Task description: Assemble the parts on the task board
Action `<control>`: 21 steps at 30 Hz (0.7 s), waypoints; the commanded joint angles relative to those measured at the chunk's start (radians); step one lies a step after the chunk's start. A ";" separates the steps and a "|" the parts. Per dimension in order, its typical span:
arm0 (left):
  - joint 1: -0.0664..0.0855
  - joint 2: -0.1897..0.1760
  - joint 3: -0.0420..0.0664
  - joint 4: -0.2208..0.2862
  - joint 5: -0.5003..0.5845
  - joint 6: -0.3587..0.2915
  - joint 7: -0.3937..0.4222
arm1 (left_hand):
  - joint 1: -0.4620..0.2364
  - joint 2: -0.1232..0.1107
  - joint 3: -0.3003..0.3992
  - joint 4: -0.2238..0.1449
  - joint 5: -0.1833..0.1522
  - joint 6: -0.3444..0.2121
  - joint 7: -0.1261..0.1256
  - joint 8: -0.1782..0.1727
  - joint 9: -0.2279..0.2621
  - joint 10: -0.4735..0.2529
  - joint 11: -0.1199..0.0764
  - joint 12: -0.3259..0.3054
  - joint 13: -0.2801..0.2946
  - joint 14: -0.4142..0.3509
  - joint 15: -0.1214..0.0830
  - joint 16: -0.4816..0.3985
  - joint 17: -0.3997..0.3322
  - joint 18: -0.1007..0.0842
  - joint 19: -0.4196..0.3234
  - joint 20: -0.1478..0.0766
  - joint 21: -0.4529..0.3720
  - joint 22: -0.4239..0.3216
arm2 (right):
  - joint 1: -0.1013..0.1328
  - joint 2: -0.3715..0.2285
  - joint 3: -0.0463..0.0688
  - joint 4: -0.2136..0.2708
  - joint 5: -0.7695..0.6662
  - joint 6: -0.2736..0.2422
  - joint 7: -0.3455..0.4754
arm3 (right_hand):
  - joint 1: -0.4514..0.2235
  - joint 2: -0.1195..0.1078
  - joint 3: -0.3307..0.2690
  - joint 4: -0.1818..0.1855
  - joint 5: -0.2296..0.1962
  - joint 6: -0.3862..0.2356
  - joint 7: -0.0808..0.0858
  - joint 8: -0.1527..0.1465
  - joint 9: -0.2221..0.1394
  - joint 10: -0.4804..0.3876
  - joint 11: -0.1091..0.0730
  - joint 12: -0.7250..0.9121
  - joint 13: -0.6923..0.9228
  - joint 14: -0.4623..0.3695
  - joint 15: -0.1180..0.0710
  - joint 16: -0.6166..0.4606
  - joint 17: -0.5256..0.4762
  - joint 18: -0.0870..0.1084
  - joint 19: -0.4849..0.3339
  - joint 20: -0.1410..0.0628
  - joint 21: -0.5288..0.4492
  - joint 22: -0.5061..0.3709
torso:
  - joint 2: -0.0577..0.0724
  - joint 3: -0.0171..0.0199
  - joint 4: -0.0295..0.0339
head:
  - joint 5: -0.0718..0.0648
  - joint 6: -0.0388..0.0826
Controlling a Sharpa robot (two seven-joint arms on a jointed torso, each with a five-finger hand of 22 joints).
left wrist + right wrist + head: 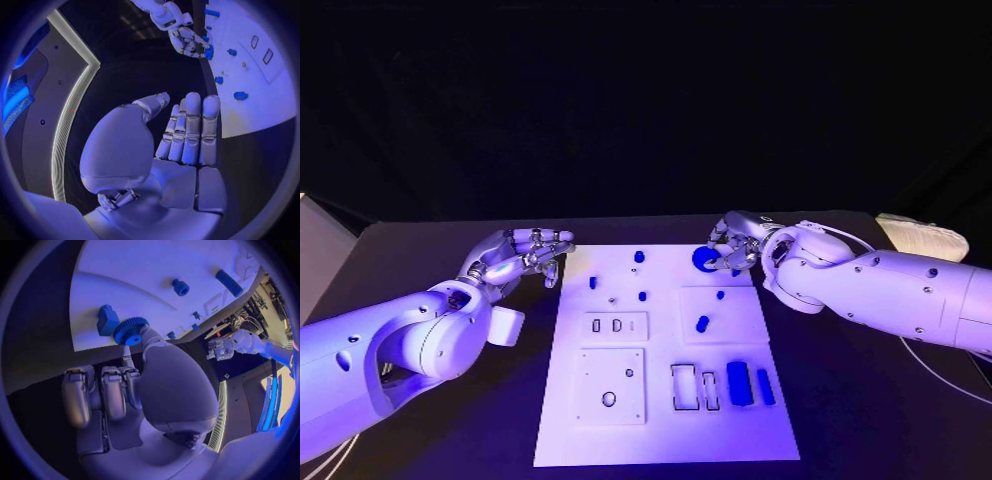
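Landmark: the task board (733,440), a white plate in the middle of the black table (444,420); all places below are given relative to it.
Right hand: the right hand (733,246) is seen at the board's far right corner, and a blue gear (707,258) is pinched at its fingertips just above the board surface. In the right wrist view the gear (130,331) is held at the tip of the thumb, while the other fingers (103,392) are curled in below it.
Left hand: the left hand (524,255) is held off the board's far left edge, over bare table. Nothing is grasped; in the left wrist view its fingers (190,130) are stretched out flat, side by side.
Other parts: small blue pegs (639,256) are stood near the board's far edge, a blue oval piece (702,324) lies on the raised square at the board's right, and two blue bars (738,384) rest in the near right part.
Step in hand: judged to be the seating of the gear on its post at the board's far right.
Doing it well: the gear should be kept level and lowered straight down; its bore should be lined up before release. A tilted gear would probably bind.
Edges and room: the gear is close to the board's far edge, so drift outward should be avoided. Open table is left beyond the far edge and both side edges for withdrawal.
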 commanded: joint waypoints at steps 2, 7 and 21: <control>0.001 0.001 0.001 0.003 -0.003 0.015 0.006 | 0.005 0.007 0.008 0.000 -0.001 -0.010 0.001 0.003 0.001 -0.004 0.000 0.003 0.002 -0.008 0.002 0.002 -0.001 -0.008 -0.005 0.001 -0.001 0.003 | -0.003 0.003 -0.001 -0.004 -0.010 0.046 -0.009 | 0.001 0.012 0.016 -0.001 0.026 0.009 -0.001 0.006 0.003 0.102 -0.010 0.005 0.260 0.101 -0.004 0.003 0.239 -0.011 0.089 -0.002 0.006 0.235 | 0.000 -0.0006 0.0004 | 0.003 0.003; 0.001 0.001 0.001 0.004 -0.004 0.015 0.003 | 0.009 0.009 0.010 -0.002 -0.001 -0.011 0.002 0.003 0.001 -0.005 0.000 0.003 0.002 -0.008 0.002 0.002 -0.002 -0.008 -0.006 0.001 0.000 0.002 | -0.007 0.006 -0.001 -0.007 -0.009 0.054 -0.012 | 0.002 0.012 0.019 -0.001 0.033 0.009 -0.001 0.006 0.004 0.101 -0.011 0.004 0.259 0.101 -0.004 0.003 0.239 -0.011 0.090 -0.002 0.007 0.235 | 0.000 -0.0001 0.0007 | 0.005 0.002; 0.001 0.001 0.001 0.004 -0.004 0.016 0.001 | 0.015 0.013 0.015 -0.006 -0.001 -0.012 0.002 0.004 0.002 -0.006 0.000 0.004 0.003 -0.008 0.002 0.003 -0.002 -0.008 -0.007 0.001 0.001 0.002 | -0.010 0.005 -0.001 0.030 -0.057 -0.037 0.005 | 0.017 0.016 0.071 -0.003 0.078 0.046 -0.014 0.024 0.015 0.104 -0.022 0.007 0.263 0.100 -0.013 0.002 0.237 -0.014 0.094 -0.009 0.015 0.245 | -0.001 -0.0006 -0.0014 | 0.008 -0.002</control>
